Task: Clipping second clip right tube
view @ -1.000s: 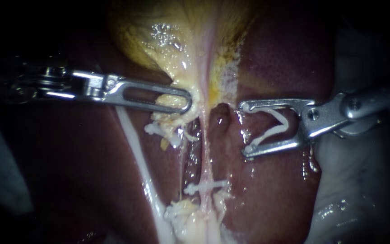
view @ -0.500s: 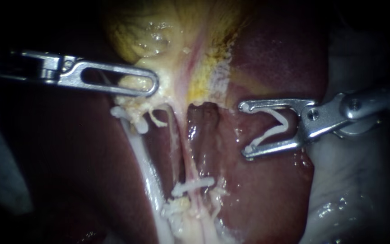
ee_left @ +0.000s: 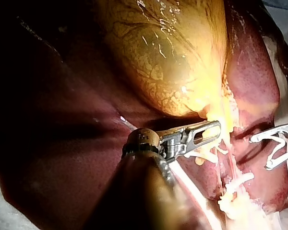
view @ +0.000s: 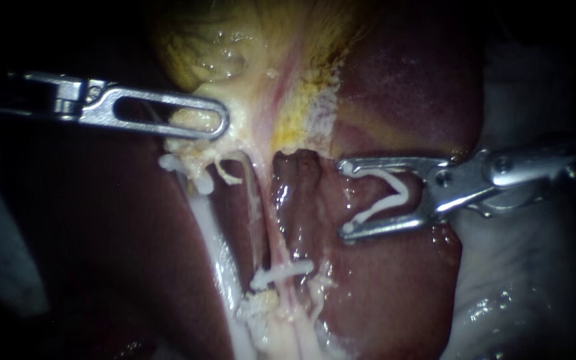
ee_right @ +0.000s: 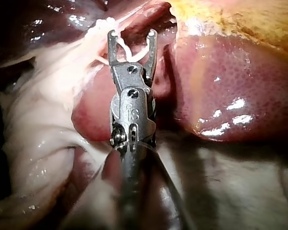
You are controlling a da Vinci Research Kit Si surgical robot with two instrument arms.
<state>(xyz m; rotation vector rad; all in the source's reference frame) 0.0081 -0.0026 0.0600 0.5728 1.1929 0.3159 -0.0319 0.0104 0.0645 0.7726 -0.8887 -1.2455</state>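
Note:
My left instrument (view: 218, 123) comes in from the left, its slotted jaws shut on the pale tissue at the gallbladder (view: 248, 53) neck, holding it up and to the left. My right instrument (view: 346, 198) carries an open white V-shaped clip (view: 385, 197) between wide-spread jaws, both of which touch it. Its tips stand just right of the thin pinkish right tube (view: 276, 233), apart from it. Lower on that tube a white clip (view: 281, 273) lies across it. In the right wrist view the loaded jaws (ee_right: 133, 34) point at the tube.
A thick white left tube (view: 211, 233) runs down from another white clip (view: 188, 173) under the left jaws. Dark red liver (view: 401, 87) lies behind and beneath both instruments. Pale fatty tissue (view: 275, 320) bunches where the tubes meet. White cloth (view: 521, 293) lies to the right.
My left instrument pulled the gallbladder neck up and to the left, stretching the tubes. My right instrument then slid left with its clip, closer to the right tube.

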